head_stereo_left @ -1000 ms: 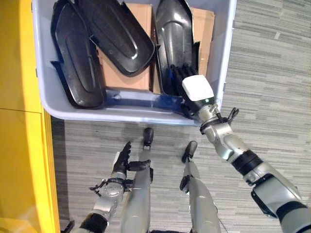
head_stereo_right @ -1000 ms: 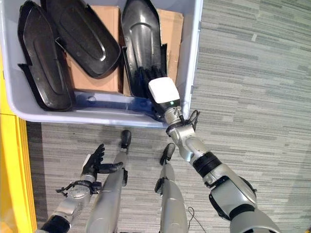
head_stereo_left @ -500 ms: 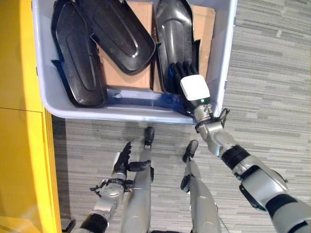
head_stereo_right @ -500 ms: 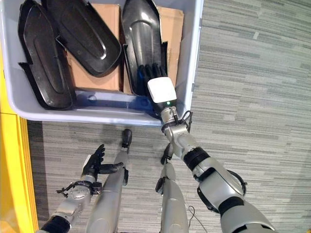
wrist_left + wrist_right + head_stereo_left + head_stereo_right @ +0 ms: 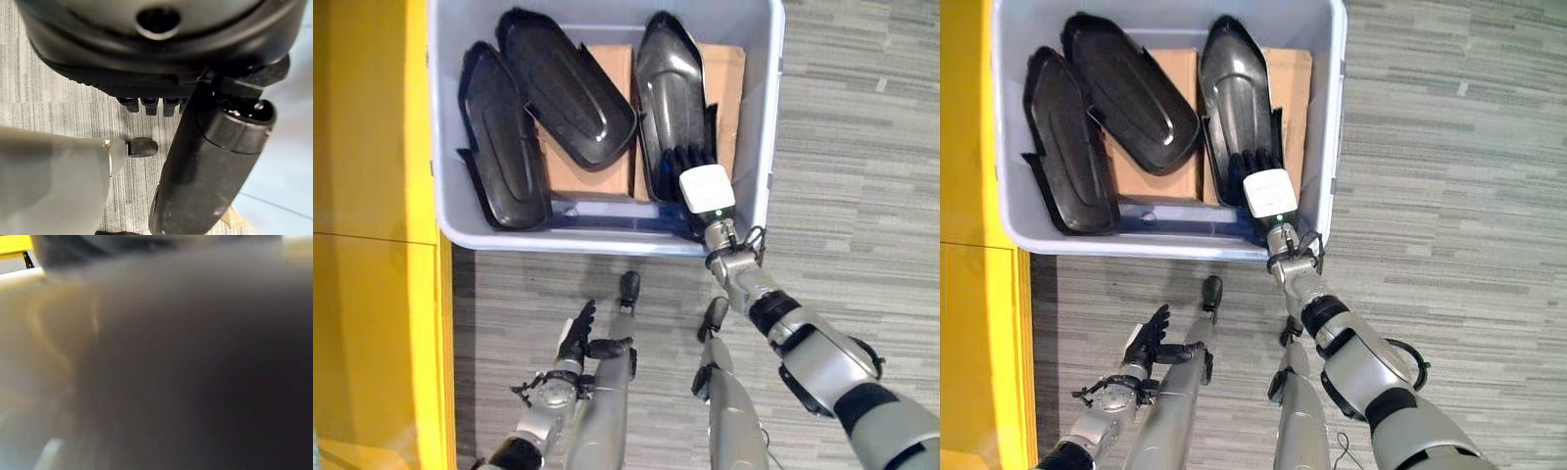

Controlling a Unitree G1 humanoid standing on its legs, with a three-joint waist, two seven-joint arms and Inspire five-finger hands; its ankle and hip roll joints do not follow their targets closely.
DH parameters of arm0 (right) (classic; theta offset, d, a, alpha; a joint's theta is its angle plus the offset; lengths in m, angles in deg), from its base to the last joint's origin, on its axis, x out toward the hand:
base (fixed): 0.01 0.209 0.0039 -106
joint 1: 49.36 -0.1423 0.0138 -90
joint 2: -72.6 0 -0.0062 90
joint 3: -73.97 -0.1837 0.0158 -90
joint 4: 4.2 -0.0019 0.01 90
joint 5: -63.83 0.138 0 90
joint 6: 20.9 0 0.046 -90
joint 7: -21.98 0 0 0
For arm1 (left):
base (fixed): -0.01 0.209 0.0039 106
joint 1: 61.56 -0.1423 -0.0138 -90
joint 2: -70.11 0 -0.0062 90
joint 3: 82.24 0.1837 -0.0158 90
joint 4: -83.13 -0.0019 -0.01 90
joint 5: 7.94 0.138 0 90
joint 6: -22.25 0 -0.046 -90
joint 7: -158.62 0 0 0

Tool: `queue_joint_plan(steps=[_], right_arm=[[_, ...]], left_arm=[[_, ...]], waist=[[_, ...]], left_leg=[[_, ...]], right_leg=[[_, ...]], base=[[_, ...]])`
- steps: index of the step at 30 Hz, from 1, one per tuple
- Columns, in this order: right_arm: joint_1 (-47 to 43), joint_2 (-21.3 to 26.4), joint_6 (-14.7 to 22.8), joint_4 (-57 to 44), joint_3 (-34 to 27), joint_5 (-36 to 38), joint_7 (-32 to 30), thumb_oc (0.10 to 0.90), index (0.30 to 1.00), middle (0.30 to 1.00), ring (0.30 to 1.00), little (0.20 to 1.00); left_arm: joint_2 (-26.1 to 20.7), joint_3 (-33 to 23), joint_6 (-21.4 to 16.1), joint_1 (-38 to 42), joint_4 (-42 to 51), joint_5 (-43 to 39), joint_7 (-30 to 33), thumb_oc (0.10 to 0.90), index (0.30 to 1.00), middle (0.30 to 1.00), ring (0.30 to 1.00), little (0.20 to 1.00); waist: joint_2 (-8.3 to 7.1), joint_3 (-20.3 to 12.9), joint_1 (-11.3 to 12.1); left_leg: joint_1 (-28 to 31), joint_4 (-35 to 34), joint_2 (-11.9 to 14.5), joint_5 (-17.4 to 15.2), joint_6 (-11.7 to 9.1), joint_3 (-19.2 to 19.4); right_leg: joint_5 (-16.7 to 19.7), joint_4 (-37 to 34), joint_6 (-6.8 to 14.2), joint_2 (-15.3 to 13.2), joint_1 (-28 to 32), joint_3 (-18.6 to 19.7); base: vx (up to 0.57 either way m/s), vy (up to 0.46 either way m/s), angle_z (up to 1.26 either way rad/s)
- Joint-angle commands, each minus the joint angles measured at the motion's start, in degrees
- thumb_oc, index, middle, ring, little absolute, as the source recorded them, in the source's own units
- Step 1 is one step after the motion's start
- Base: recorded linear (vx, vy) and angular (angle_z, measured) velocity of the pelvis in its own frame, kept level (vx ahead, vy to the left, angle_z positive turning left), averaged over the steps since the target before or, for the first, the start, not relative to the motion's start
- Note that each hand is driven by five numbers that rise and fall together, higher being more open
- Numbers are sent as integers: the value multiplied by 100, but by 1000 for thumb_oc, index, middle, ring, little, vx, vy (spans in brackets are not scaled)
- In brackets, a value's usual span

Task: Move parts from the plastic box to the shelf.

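Observation:
A pale blue plastic box (image 5: 607, 238) on the floor holds three long black moulded parts: one at the left (image 5: 504, 147), one lying slantwise in the middle (image 5: 568, 88), one at the right (image 5: 668, 78). My right hand (image 5: 707, 188), white-covered on its back, reaches over the box's near rim. Its fingers (image 5: 690, 159) lie straight on the near end of the right part. My left hand (image 5: 578, 333) hangs low, well short of the box, fingers straight and holding nothing.
Brown cardboard boxes (image 5: 573, 171) lie under the parts inside the box. A yellow shelf unit (image 5: 372, 196) stands along the left, close against the box. Grey striped floor (image 5: 862, 147) spreads to the right.
The camera has shifted, so the box now sits further right and more of the yellow shelf shows. My right hand has come down a little onto the right part.

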Motion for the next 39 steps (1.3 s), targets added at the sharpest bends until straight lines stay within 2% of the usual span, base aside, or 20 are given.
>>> queue_joint_plan(steps=[1, 11, 14, 18, 23, 25, 31, 32, 36, 39], right_arm=[[919, -153, 73, 1265, 240, 453, 1097, 400, 300, 300, 300, 300], [1281, 57, 116, 187, -152, 1096, 262, 400, 300, 300, 300, 300], [1313, 63, 117, 4, -214, 1182, 185, 400, 300, 300, 300, 300], [1526, 120, 132, -658, -350, 1300, 2, 400, 300, 300, 300, 300], [1751, 222, 256, -1479, -518, 1494, -141, 400, 300, 300, 300, 300], [1758, 226, 252, -1489, -519, 1492, -136, 400, 300, 300, 300, 300], [1899, 429, 389, -2373, -689, 1593, -134, 400, 300, 300, 300, 300], [1921, 588, 459, -2811, -698, 1495, -11, 400, 300, 300, 300, 300], [1932, 828, 591, -3425, -693, 1433, 214, 400, 300, 300, 300, 300], [1955, 1194, 843, -4149, -585, 1319, 731, 400, 300, 300, 300, 300]], left_arm=[[-109, 154, -169, 17, 350, 16, -55, 900, 1000, 1000, 1000, 1000], [-23, 144, -102, 176, 180, 116, 106, 900, 1000, 1000, 1000, 1000], [-23, 104, -105, 212, 157, 88, 154, 900, 1000, 1000, 1000, 1000], [-40, -14, -90, 194, 143, 70, 219, 900, 1000, 1000, 1000, 1000], [-18, -94, -55, 126, -49, 108, 224, 900, 1000, 1000, 1000, 1000], [-17, -92, -55, 124, -48, 109, 224, 900, 1000, 1000, 1000, 1000], [-36, -235, -38, 8, -106, 128, 228, 900, 1000, 1000, 1000, 1000], [-62, -306, -18, -64, -115, 152, 195, 900, 1000, 1000, 1000, 1000], [-90, -432, 22, -205, -143, 207, 104, 900, 1000, 1000, 1000, 1000], [-155, -644, 118, -449, -225, 362, -122, 900, 1000, 1000, 1000, 1000]], waist=[[68, 662, 417], [-57, 662, 232], [-87, 662, 190], [-179, 661, 109], [-255, 411, 12], [-253, 417, 14], [-363, 115, -78], [-414, -19, -114], [-491, -233, -145], [-573, -547, -178]], left_leg=[[223, 355, -361, -656, 315, -4], [636, 252, -309, -656, 311, 100], [735, 217, -302, -630, 310, 105], [1227, 6, -237, -576, 293, 129], [1672, -347, -160, -477, 257, 177], [1688, -360, -159, -471, 256, 178], [2018, -566, -89, -439, 223, 246], [2124, -570, -73, -473, 218, 273], [2326, -570, -56, -535, 219, 321], [2640, -570, -35, -626, 220, 364]], right_leg=[[140, -31, 142, -164, 538, -29], [170, -47, 148, -161, 802, 108], [172, -40, 149, -171, 866, 118], [179, -66, 158, -185, 1217, 140], [185, -132, 190, -195, 1448, 158], [185, -136, 190, -194, 1459, 159], [221, -277, 221, -158, 1678, 200], [219, -302, 232, -148, 1754, 226], [191, -312, 230, -120, 1907, 275], [98, -324, 227, -77, 2195, 301]], base=[[1, 8, 5], [-7, 25, 1], [0, 0, 0], [7, 1, -3], [42, 1, 0], [17, 2, 0], [52, -18, -10], [75, -49, -18], [75, -41, -13], [115, -68, -21]])
